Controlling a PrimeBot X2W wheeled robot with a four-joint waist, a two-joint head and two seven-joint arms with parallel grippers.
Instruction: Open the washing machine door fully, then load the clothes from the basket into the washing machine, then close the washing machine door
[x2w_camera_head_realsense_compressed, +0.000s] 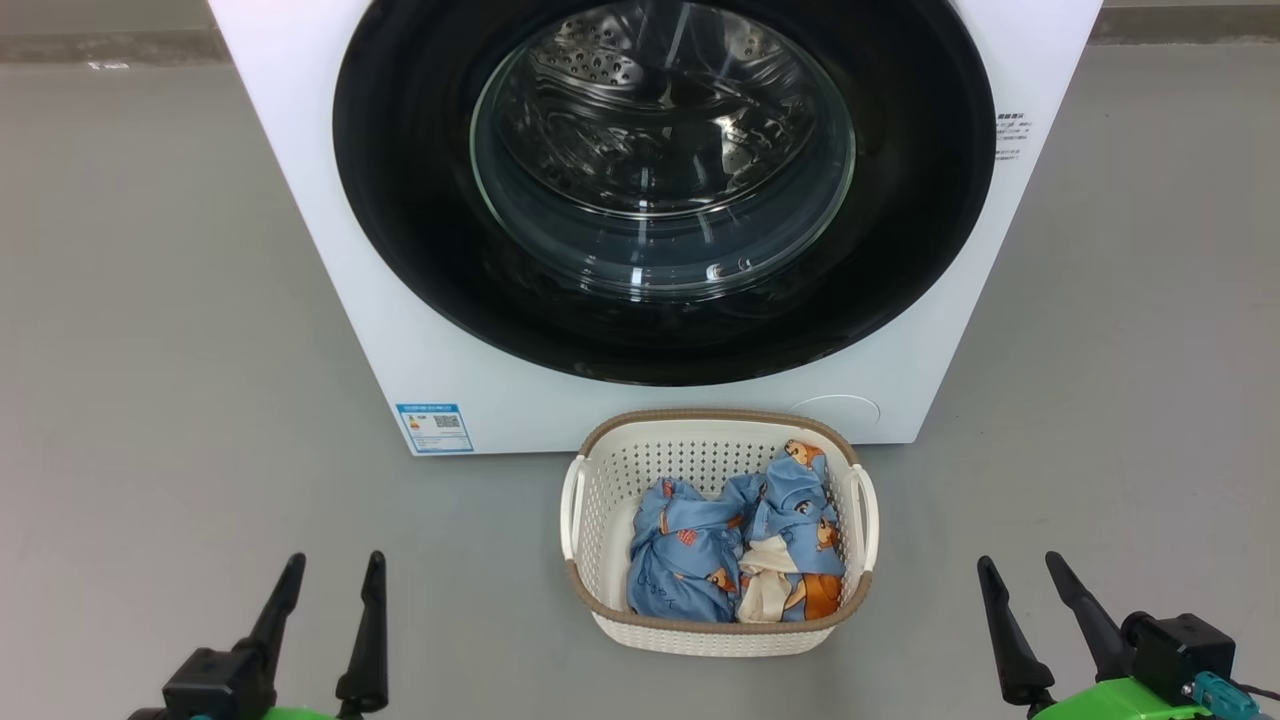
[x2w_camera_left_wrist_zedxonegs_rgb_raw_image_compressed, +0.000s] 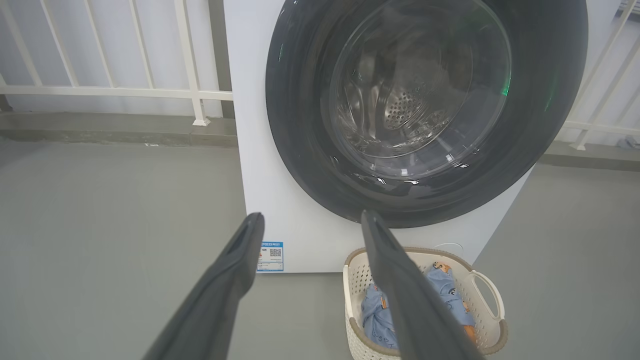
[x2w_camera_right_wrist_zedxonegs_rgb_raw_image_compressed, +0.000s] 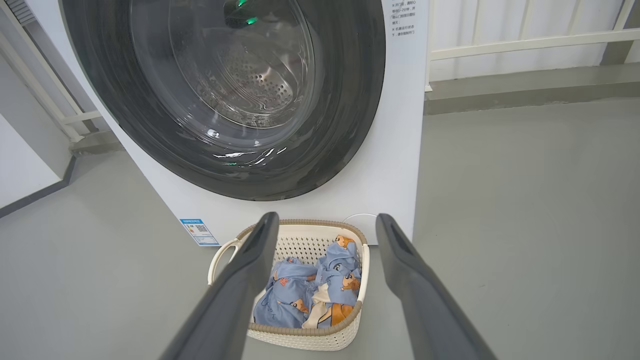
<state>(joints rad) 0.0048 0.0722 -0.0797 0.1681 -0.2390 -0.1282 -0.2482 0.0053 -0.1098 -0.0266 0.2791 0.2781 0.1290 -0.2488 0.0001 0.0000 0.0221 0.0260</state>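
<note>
The washing machine door (x2w_camera_head_realsense_compressed: 660, 150), upper centre, is shut; the basket (x2w_camera_head_realsense_compressed: 715, 415) is set just below for easy reach. The left gripper (x2w_camera_head_realsense_compressed: 335, 562) and right gripper (x2w_camera_head_realsense_compressed: 1020, 562) are held spread, empty.

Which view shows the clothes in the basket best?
Head view: it looks down into the basket at the whole bundle of clothes. Right wrist view: a finger clips its edge. Left wrist view: a finger hides its middle.

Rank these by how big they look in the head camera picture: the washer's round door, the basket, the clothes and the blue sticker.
Largest to smallest:
1. washing machine door, its top cut off by the frame
2. basket
3. clothes, lying inside the basket
4. blue label sticker, clearly smallest
</note>
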